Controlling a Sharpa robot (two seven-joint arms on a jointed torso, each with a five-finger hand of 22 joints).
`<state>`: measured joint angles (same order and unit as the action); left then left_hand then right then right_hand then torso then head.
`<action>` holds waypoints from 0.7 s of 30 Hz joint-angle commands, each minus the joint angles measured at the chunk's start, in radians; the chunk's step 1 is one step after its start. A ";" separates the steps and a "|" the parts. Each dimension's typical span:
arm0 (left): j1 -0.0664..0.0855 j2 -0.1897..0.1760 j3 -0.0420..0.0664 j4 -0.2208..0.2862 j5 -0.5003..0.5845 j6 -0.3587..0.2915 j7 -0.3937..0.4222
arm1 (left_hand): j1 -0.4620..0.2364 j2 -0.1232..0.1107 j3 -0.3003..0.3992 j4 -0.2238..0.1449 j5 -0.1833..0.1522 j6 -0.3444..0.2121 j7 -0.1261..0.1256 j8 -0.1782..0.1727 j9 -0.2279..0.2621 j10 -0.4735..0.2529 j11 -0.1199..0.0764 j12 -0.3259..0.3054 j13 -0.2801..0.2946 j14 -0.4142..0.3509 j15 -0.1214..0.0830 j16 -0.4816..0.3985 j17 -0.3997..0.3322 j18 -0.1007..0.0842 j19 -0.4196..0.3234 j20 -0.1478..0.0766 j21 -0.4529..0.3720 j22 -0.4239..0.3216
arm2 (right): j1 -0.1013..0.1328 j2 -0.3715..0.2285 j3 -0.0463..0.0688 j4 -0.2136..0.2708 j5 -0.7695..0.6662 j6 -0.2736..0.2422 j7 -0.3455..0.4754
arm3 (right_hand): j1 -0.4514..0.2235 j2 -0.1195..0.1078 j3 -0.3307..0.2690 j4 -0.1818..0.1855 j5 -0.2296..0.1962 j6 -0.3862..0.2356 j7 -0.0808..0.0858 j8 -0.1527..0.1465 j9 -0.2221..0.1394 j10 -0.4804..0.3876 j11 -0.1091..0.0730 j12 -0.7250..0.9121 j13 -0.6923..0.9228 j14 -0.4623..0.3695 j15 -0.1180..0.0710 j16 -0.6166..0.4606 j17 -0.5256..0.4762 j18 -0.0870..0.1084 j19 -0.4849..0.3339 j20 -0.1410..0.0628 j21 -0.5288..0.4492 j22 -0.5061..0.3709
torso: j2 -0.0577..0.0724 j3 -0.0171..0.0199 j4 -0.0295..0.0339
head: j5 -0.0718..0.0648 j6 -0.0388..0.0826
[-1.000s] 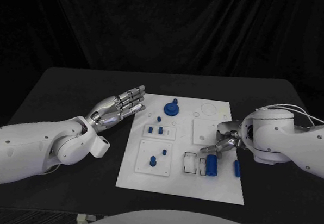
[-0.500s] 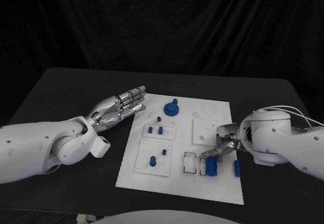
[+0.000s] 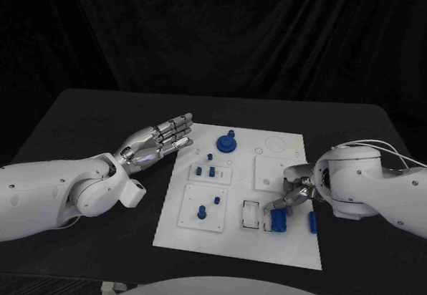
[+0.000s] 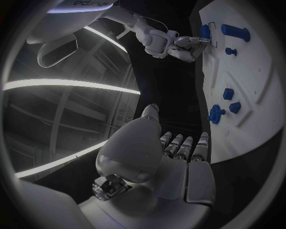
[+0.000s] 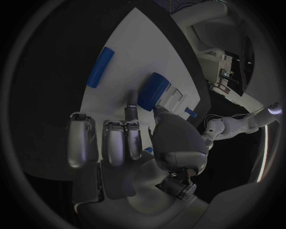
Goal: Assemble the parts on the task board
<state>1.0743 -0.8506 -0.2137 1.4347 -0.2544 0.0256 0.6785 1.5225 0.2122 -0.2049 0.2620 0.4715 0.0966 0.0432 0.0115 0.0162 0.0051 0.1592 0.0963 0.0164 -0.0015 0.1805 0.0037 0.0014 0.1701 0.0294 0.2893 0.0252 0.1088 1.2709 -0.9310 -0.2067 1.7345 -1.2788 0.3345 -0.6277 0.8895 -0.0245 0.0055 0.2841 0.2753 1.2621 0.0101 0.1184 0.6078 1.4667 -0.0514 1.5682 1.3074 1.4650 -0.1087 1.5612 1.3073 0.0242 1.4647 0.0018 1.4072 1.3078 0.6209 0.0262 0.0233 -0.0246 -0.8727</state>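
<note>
1. While the right hand [image 3: 294, 190] reaches over the right side of the task board [image 3: 239, 244], its fingers curl down close to a fat blue cylinder [image 3: 278, 218]. I cannot tell if the fingers are holding it or only touching it.
2. That cylinder sits next to a small frame slot [image 3: 252, 215] near the board's right edge. I think the hand is there to nudge or lift the cylinder toward its spot.
3. A thin blue bar [image 3: 313, 222] lies flat right at the board's right edge, just beside the cylinder. Nothing is touching it.
4. The left hand [image 3: 159, 141] waits off the board's left edge, above the dark surface [image 3: 83, 111]. Its fingers are straight and close together, and it holds nothing. I think it stays out there so it does not get in the way.
5. A round blue knob [image 3: 225, 143] stands near the far edge of the board. Small blue pegs [image 3: 205, 170] stand in a plate on the left half, and another blue peg piece [image 3: 202, 212] sits in the plate nearer the front.
6. Those pieces look like they are already in place, so the job seems partly done.
</note>
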 commanded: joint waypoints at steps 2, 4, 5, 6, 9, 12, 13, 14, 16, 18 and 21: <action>-0.001 0.003 0.001 0.001 0.007 0.012 0.021 | 0.010 0.000 0.005 -0.002 0.004 0.000 0.007 0.007 0.002 0.001 0.009 0.004 0.001 0.001 0.006 -0.004 -0.001 0.002 0.004 0.002 0.003 0.002 | -0.003 0.000 0.000 0.003 0.011 0.006 -0.017 | 0.028 0.001 -0.003 -0.003 0.088 0.001 -0.007 0.021 0.041 0.104 -0.012 0.003 0.263 0.099 -0.008 -0.008 0.234 0.018 0.035 -0.004 -0.009 0.205 | 0.000 0.0001 0.0004 | -0.001 0.000; -0.001 0.003 0.001 0.001 0.007 0.013 0.020 | 0.010 0.000 0.005 -0.002 0.004 0.000 0.007 0.007 0.002 0.001 0.009 0.004 0.001 0.001 0.006 -0.004 -0.001 0.002 0.004 0.002 0.003 0.002 | -0.003 0.000 0.000 0.003 0.013 0.001 -0.017 | 0.046 -0.001 0.002 -0.007 0.146 -0.007 -0.011 0.038 0.079 0.104 -0.016 0.003 0.263 0.098 -0.012 -0.010 0.231 0.019 0.035 -0.008 -0.012 0.205 | 0.000 0.0000 0.0003 | -0.001 0.000; -0.001 0.003 0.001 0.001 0.007 0.013 0.020 | 0.010 0.000 0.005 -0.003 0.004 0.002 0.012 0.007 0.002 0.001 0.008 0.004 0.002 0.001 0.007 -0.004 -0.001 0.002 0.004 0.002 0.004 0.002 | -0.003 0.000 0.000 0.002 0.015 -0.002 -0.017 | 0.051 -0.001 0.004 -0.007 0.161 -0.012 -0.012 0.045 0.096 0.104 -0.017 0.003 0.263 0.098 -0.012 -0.010 0.231 0.019 0.035 -0.009 -0.013 0.205 | 0.000 0.0000 0.0003 | -0.001 0.000; -0.001 0.003 0.001 0.001 0.007 0.013 0.020 | 0.011 0.000 0.006 -0.004 0.004 0.004 0.015 0.007 0.002 0.001 0.008 0.004 0.001 0.001 0.007 -0.004 -0.001 0.002 0.004 0.002 0.003 0.001 | -0.003 -0.001 0.000 0.002 0.017 -0.007 -0.017 | 0.054 -0.002 0.005 -0.007 0.171 -0.014 -0.013 0.048 0.104 0.104 -0.018 0.003 0.263 0.098 -0.013 -0.010 0.231 0.019 0.035 -0.009 -0.014 0.205 | 0.000 0.0000 0.0002 | -0.001 0.000; -0.001 0.004 0.001 0.000 0.007 0.013 0.020 | 0.011 0.000 0.006 -0.004 0.004 0.004 0.015 0.007 0.002 0.001 0.008 0.004 0.001 0.001 0.007 -0.004 -0.001 0.002 0.004 0.002 0.003 0.001 | -0.003 -0.003 0.000 0.003 0.026 -0.021 -0.016 | 0.064 -0.005 0.011 -0.007 0.214 -0.023 -0.016 0.068 0.147 0.104 -0.021 0.003 0.263 0.097 -0.015 -0.013 0.227 0.019 0.035 -0.012 -0.017 0.204 | 0.000 0.0001 0.0000 | 0.000 0.000; -0.001 0.004 0.001 0.000 0.007 0.013 0.019 | 0.011 0.000 0.006 -0.005 0.005 0.006 0.018 0.008 0.003 0.001 0.007 0.004 0.002 0.001 0.007 -0.004 -0.001 0.001 0.004 0.002 0.004 0.002 | -0.003 -0.006 0.000 0.004 0.036 -0.040 -0.016 | 0.081 -0.010 0.028 -0.009 0.296 -0.043 -0.021 0.099 0.219 0.104 -0.026 0.003 0.263 0.096 -0.018 -0.016 0.224 0.020 0.034 -0.017 -0.022 0.204 | 0.000 0.0003 0.0002 | 0.000 0.000; -0.001 0.004 0.001 0.000 0.007 0.013 0.019 | 0.011 0.000 0.006 -0.005 0.005 0.006 0.018 0.008 0.003 0.001 0.007 0.004 0.002 0.001 0.007 -0.004 -0.001 0.001 0.004 0.002 0.004 0.002 | -0.003 -0.007 0.000 0.004 0.041 -0.048 -0.015 | 0.088 -0.013 0.036 -0.012 0.325 -0.050 -0.023 0.107 0.240 0.104 -0.027 0.003 0.263 0.096 -0.020 -0.017 0.222 0.020 0.035 -0.017 -0.023 0.204 | 0.000 0.0002 0.0002 | 0.000 0.000; -0.001 0.004 0.001 0.000 0.007 0.013 0.020 | 0.011 0.000 0.006 -0.005 0.005 0.006 0.018 0.008 0.003 0.001 0.007 0.004 0.002 0.001 0.007 -0.004 -0.001 0.001 0.004 0.002 0.004 0.002 | -0.003 -0.008 0.000 0.004 0.046 -0.054 -0.015 | 0.091 -0.015 0.039 -0.014 0.335 -0.053 -0.023 0.110 0.247 0.104 -0.028 0.003 0.263 0.095 -0.021 -0.018 0.220 0.020 0.034 -0.017 -0.024 0.203 | 0.000 0.0002 0.0001 | 0.001 0.000; -0.001 0.004 0.001 0.000 0.007 0.013 0.019 | 0.011 0.000 0.006 -0.005 0.005 0.006 0.018 0.008 0.003 0.001 0.007 0.004 0.002 0.001 0.007 -0.004 -0.001 0.001 0.004 0.002 0.004 0.002 | -0.003 -0.010 0.000 0.005 0.058 -0.071 -0.015 | 0.096 -0.019 0.047 -0.017 0.354 -0.060 -0.024 0.116 0.265 0.104 -0.028 0.003 0.263 0.094 -0.022 -0.021 0.216 0.021 0.033 -0.018 -0.027 0.202 | 0.000 0.0001 0.0000 | 0.002 0.000; -0.001 0.004 0.001 0.000 0.007 0.013 0.019 | 0.011 0.000 0.006 -0.005 0.005 0.006 0.018 0.008 0.003 0.001 0.007 0.004 0.002 0.001 0.007 -0.004 -0.001 0.001 0.004 0.002 0.004 0.002 | -0.003 -0.012 0.000 0.006 0.068 -0.084 -0.014 | 0.100 -0.022 0.053 -0.019 0.374 -0.064 -0.025 0.120 0.278 0.104 -0.029 0.003 0.263 0.093 -0.022 -0.023 0.212 0.021 0.033 -0.019 -0.028 0.203 | 0.000 0.0000 -0.0002 | 0.002 0.000; -0.002 0.004 0.001 0.000 0.007 0.013 0.019 | 0.012 0.000 0.007 -0.005 0.005 0.007 0.020 0.008 0.003 0.001 0.007 0.004 0.001 0.001 0.007 -0.004 -0.001 0.001 0.004 0.002 0.003 0.001 | -0.003 -0.014 0.000 0.006 0.076 -0.097 -0.014 | 0.103 -0.031 0.071 -0.021 0.434 -0.073 -0.026 0.128 0.306 0.104 -0.031 0.003 0.263 0.091 -0.024 -0.029 0.203 0.022 0.031 -0.020 -0.034 0.201 | 0.000 0.0000 -0.0004 | 0.002 0.000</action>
<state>1.0740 -0.8487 -0.2137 1.4334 -0.2544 0.0283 0.6785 1.5225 0.2122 -0.2021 0.2592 0.4714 0.1021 0.0557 0.0154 0.0178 0.0052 0.1591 0.0962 0.0163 -0.0015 0.1805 0.0037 0.0011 0.1701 0.0294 0.2893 0.0251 0.1094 1.2707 -0.9431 -0.2050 1.7380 -1.2315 0.2838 -0.6278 0.9873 -0.0520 0.0711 0.2604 0.7007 1.1936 -0.0177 0.2418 0.9097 1.4663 -0.0739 1.5682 1.3074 1.4650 -0.1233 1.5374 1.3073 0.0399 1.4649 -0.0127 1.3765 1.3076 0.6207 0.0262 0.0233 -0.0225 -0.8727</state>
